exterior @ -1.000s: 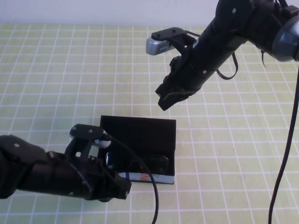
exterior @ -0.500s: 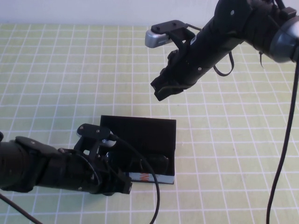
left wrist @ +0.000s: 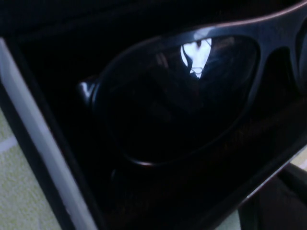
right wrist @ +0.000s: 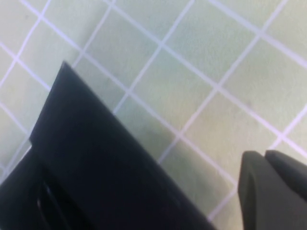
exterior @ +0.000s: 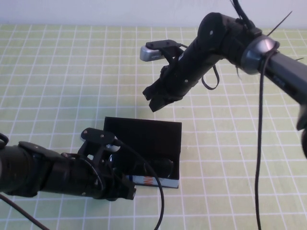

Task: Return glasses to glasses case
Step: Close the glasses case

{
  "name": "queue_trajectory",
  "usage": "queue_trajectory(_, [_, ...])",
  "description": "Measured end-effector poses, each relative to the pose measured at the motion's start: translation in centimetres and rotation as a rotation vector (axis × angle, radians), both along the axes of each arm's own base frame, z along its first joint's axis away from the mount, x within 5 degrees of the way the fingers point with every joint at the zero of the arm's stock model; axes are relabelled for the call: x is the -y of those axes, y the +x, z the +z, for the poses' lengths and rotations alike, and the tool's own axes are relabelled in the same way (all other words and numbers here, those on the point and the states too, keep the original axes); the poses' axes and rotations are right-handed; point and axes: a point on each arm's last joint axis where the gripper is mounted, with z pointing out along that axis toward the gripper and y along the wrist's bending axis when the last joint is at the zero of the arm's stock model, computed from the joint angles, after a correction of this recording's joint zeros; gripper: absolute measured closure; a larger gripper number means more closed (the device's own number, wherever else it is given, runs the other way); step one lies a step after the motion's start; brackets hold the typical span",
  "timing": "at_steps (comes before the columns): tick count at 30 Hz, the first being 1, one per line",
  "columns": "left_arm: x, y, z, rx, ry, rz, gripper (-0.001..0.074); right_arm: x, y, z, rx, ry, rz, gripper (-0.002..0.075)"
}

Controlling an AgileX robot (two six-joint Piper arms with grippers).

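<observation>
The glasses case [exterior: 144,136] stands open on the green checked mat, its lid upright at the back and its printed front side [exterior: 154,181] facing me. The black glasses [exterior: 156,167] lie inside it. One tinted lens fills the left wrist view [left wrist: 177,96], beside the case's wall [left wrist: 38,143]. My left gripper [exterior: 122,189] is low at the case's front left corner, next to the glasses. My right gripper [exterior: 156,98] hangs shut and empty in the air above and behind the lid. The right wrist view shows the lid's corner [right wrist: 96,158] and the gripper [right wrist: 268,191].
The green mat with white grid lines [exterior: 57,76] covers the whole table around the case. Black cables [exterior: 160,206] hang from both arms, one looping in front of the case.
My right arm has swung left and lower down, staying above the case. My left arm has shifted slightly toward the case's front left corner. The glasses stay in the case.
</observation>
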Motion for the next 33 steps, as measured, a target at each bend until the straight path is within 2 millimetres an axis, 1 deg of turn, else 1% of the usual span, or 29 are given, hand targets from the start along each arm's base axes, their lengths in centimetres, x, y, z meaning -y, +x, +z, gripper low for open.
queue_trajectory(5, [0.0, 0.0, 0.0, 0.004, 0.001, -0.004, 0.0737, -1.0, 1.6, -1.6, -0.064, -0.006, -0.002, 0.0737])
queue_trajectory(9, [0.0, 0.0, 0.0, 0.004, 0.001, -0.004, 0.0737, -1.4, 2.4, -2.3, -0.067, 0.005, -0.026, 0.0737])
queue_trajectory(17, [0.0, 0.0, 0.0, 0.004, 0.000, -0.003, 0.0737, -1.4, 2.5, -2.5, -0.088, -0.001, -0.049, 0.0737])
queue_trajectory(24, [0.0, 0.0, 0.0, 0.003, -0.001, -0.001, 0.0737, -1.1, 1.8, -3.9, -0.153, -0.023, -0.057, 0.0737])
queue_trajectory(28, [0.0, 0.0, 0.0, 0.003, -0.001, -0.001, 0.0737, -1.1, 1.3, -3.3, -0.170, -0.002, -0.056, 0.0737])
queue_trajectory(33, [0.0, 0.0, 0.0, 0.004, -0.001, -0.002, 0.0737, -1.3, 0.6, -1.0, -0.140, 0.030, -0.044, 0.0737])
